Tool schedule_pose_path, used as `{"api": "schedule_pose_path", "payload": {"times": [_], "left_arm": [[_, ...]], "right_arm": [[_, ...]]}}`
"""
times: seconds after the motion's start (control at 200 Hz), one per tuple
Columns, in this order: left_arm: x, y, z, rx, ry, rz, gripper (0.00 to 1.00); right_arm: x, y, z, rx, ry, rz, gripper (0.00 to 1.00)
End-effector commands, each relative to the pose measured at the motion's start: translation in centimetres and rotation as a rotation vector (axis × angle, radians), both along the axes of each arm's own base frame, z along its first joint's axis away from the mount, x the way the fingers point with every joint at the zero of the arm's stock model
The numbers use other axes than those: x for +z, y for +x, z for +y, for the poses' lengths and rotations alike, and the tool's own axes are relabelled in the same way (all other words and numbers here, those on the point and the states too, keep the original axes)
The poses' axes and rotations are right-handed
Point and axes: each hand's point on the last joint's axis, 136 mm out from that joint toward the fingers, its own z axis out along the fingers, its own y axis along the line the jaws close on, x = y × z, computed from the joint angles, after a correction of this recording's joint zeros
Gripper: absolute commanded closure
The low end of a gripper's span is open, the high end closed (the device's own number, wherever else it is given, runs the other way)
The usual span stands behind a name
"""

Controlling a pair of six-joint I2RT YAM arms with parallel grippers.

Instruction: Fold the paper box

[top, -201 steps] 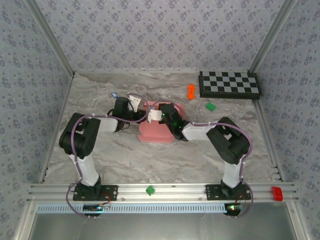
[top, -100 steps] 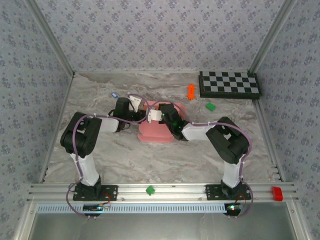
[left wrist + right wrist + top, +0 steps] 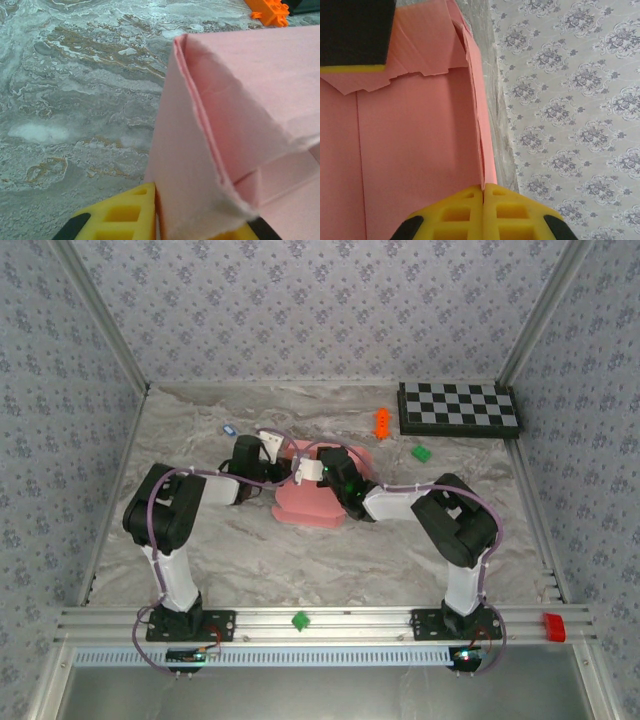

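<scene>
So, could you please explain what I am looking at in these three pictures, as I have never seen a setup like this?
These are two robot arms, the left arm and the right arm, bolted at the near edge of a marble table. One picture looks down from above and behind them. The other two come from a small camera on each wrist, so the yellow shapes there are that arm's own fingers. On the table lies a pink paper box, partly folded, with a checkerboard, an orange toy and a green block further back. The left gripper pinches a raised wall of the box, and the right gripper is shut on a wall's thin edge.
</scene>
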Motion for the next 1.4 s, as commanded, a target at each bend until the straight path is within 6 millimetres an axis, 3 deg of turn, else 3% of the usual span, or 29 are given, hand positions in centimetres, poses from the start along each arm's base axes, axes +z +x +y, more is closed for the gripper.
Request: {"api": "schedule_pose_path", "payload": {"times": [0.0,0.255,0.335,0.445,0.66,0.825,1.129,1.394], "left_arm": [[0.9,0.2,-1.3,-0.028,-0.014,-0.029,0.88],[1.2,0.1,-1.4,-0.027,0.031,-0.042,0.93],[1.3,0.0,-1.2,-0.016,0.063,-0.044,0.94],[1.6,-0.1,-0.8,0.003,0.081,-0.044,0.96],[2.6,-0.4,0.0,0.049,0.076,-0.051,0.98],[3.0,-0.6,0.9,0.094,0.091,-0.035,0.99],[4.1,-0.9,4.8,0.342,0.103,0.023,1.00],[5.6,-2.4,7.1,0.491,0.094,0.122,1.00]], "right_arm": [[-0.3,-0.2,1.0,0.011,0.019,0.028,1.00],[0.0,-0.2,0.9,0.005,0.041,0.030,1.00],[0.5,-0.2,0.9,-0.002,0.059,0.018,0.95],[1.5,-0.1,0.8,-0.014,0.098,0.003,0.81],[4.7,-0.6,0.5,-0.033,0.190,-0.014,0.43],[7.2,-1.4,0.3,-0.045,0.252,0.000,0.28],[12.7,-2.8,-1.4,-0.162,0.457,0.154,0.24],[14.0,-3.6,-3.7,-0.371,0.629,0.345,0.25]]}}
